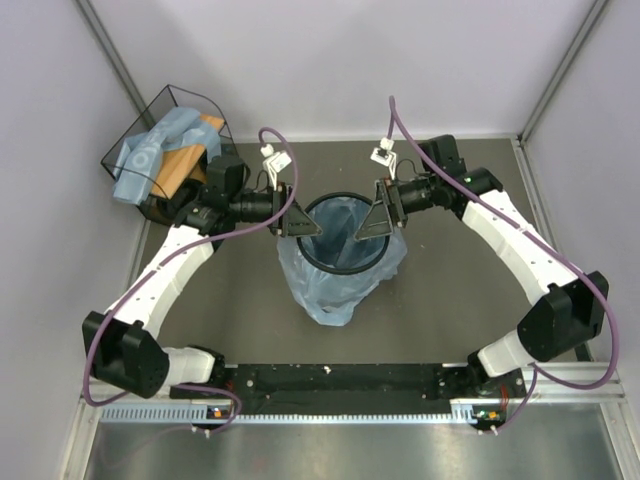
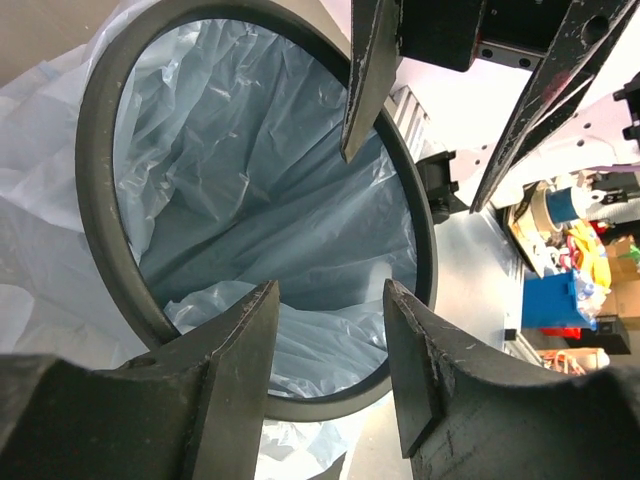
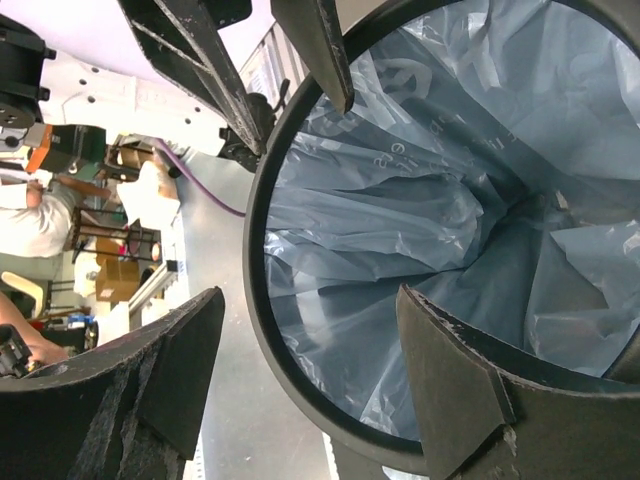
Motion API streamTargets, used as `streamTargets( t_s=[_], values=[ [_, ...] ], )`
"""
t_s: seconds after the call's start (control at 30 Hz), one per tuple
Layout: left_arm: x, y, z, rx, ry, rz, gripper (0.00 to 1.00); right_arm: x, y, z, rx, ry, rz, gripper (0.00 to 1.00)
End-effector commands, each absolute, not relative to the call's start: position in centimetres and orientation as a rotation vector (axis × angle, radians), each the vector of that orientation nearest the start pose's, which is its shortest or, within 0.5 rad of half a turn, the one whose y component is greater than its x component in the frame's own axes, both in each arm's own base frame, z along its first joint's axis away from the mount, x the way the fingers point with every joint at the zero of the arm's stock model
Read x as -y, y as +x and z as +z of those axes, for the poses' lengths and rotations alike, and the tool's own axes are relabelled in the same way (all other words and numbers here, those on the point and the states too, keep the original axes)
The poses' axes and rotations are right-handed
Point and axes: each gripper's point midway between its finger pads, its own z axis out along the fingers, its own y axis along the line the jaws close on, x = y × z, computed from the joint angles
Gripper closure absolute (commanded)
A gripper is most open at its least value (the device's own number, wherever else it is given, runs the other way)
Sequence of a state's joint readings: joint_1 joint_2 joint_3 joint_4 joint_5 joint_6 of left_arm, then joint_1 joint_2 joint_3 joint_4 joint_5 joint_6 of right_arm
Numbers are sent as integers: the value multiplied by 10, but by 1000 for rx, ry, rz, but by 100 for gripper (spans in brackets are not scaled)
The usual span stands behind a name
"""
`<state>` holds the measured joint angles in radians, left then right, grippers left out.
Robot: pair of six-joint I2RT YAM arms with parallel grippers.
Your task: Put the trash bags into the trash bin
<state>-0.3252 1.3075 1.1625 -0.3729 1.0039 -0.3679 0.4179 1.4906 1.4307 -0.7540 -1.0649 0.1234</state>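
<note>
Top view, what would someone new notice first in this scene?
The dark trash bin in the middle, lined with a crinkly light-blue trash bag that spills over its rim and down the near side. The left gripper and right gripper hover open at opposite sides of that rim. At back left, a wire basket holds more light-blue film.

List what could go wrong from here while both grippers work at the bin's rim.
The left gripper and right gripper stand open astride the rim of the trash bin; an uneven pull might tip it.
Their pointed fingertips sit close to the thin trash bag, which could snag or tear.
The film hangs mostly on the near side, so it may slip off.
</note>
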Motion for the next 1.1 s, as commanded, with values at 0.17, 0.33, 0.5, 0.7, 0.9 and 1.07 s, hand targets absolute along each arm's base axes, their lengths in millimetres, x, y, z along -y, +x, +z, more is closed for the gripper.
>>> streamTargets(
  t_s=[0.17,0.33,0.5,0.7,0.9,1.07],
  values=[
    [235,259,240,-2216,602,-1288,47,-262,238,216,-2337,-830,1430,30],
    [245,247,279,-2062,708,-1413,46,-271,229,267,-2169,-923,1438,27],
    [249,239,331,-1841,825,-1422,46,-277,209,317,-2030,-978,1490,27],
    [254,204,375,-1649,895,-1496,46,-287,214,372,-1901,-894,1561,27],
    [278,171,365,-1661,852,-1681,48,-303,246,372,-1930,-752,1586,26],
    [296,159,364,-1668,853,-1722,47,-316,270,360,-1977,-687,1592,26]
  ],
)
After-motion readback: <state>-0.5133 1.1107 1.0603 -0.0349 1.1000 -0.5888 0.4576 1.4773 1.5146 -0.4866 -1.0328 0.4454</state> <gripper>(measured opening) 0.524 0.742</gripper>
